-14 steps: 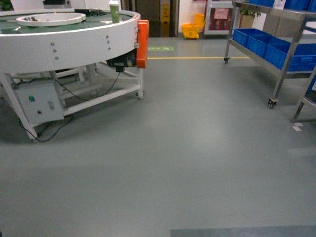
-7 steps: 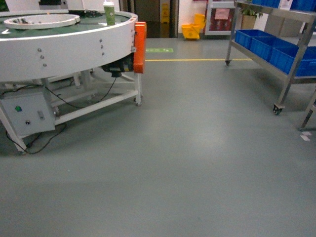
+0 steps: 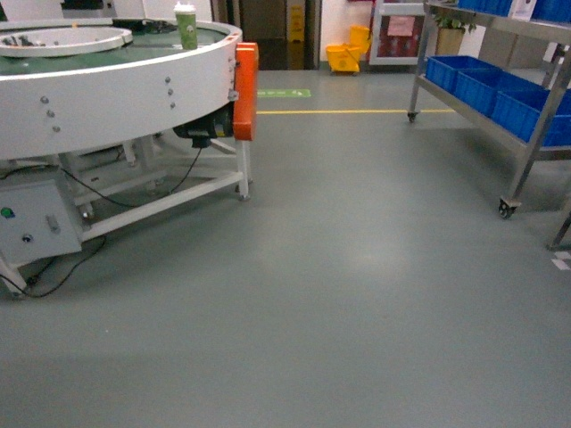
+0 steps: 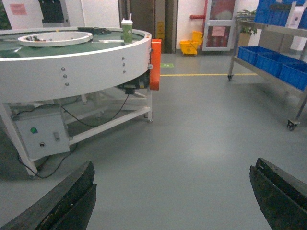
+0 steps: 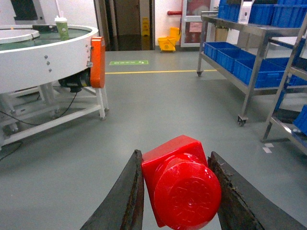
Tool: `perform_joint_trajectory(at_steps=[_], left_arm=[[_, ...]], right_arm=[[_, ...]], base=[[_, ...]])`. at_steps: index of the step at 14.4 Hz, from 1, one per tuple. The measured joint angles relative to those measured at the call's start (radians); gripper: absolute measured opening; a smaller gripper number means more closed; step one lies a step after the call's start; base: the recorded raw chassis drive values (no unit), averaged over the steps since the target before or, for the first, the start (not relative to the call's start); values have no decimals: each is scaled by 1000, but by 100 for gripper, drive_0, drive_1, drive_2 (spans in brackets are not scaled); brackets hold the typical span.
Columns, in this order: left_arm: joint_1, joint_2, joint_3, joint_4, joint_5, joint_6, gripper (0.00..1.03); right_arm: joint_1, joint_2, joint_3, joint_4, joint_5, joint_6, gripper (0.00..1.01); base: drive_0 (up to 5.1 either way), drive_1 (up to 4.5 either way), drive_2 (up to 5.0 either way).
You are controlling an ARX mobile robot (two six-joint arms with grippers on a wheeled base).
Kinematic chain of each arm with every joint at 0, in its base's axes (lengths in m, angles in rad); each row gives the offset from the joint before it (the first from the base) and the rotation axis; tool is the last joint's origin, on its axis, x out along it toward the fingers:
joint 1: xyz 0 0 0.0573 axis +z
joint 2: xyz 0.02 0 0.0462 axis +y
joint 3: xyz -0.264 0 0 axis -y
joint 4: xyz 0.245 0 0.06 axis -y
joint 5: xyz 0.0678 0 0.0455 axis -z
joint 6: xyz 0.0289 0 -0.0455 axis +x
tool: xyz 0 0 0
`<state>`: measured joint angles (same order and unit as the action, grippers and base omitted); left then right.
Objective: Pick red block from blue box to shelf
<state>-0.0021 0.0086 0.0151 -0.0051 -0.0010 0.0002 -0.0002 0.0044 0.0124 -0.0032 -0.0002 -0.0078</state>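
Grey floor fills the head view, with the shelf (image 3: 522,107) of steel rails and blue crates (image 3: 482,85) off to the right, well apart from the round white conveyor table (image 3: 116,85), and neither gripper showing. From the left wrist, the left gripper (image 4: 175,196) hangs spread wide and empty over bare floor, that shelf far to its right. From the right wrist, the right gripper (image 5: 177,191) clamps the red block (image 5: 180,191) between its fingers, so I judge this the carry step; next comes closing on the shelf and lifting the block over a tier
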Motion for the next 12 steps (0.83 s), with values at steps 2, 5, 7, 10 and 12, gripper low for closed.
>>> perform_joint_trajectory(at_steps=[2, 5, 7, 10, 12], left_arm=[[0, 0, 0, -1, 0, 0, 98], [0, 0, 0, 2, 1, 0, 98], [0, 0, 0, 2, 0, 0, 98], [0, 0, 0, 1, 0, 0, 98], [0, 0, 0, 1, 1, 0, 98]], right_arm=[[0, 0, 0, -3, 0, 0, 32], [0, 0, 0, -1, 0, 0, 32], [0, 0, 0, 0, 0, 0, 32], [0, 0, 0, 1, 0, 0, 31], [0, 0, 0, -1, 0, 0, 31]], base=[[12, 417, -393], [1, 409, -406], [3, 415, -409], [3, 420, -414], [3, 435, -430]])
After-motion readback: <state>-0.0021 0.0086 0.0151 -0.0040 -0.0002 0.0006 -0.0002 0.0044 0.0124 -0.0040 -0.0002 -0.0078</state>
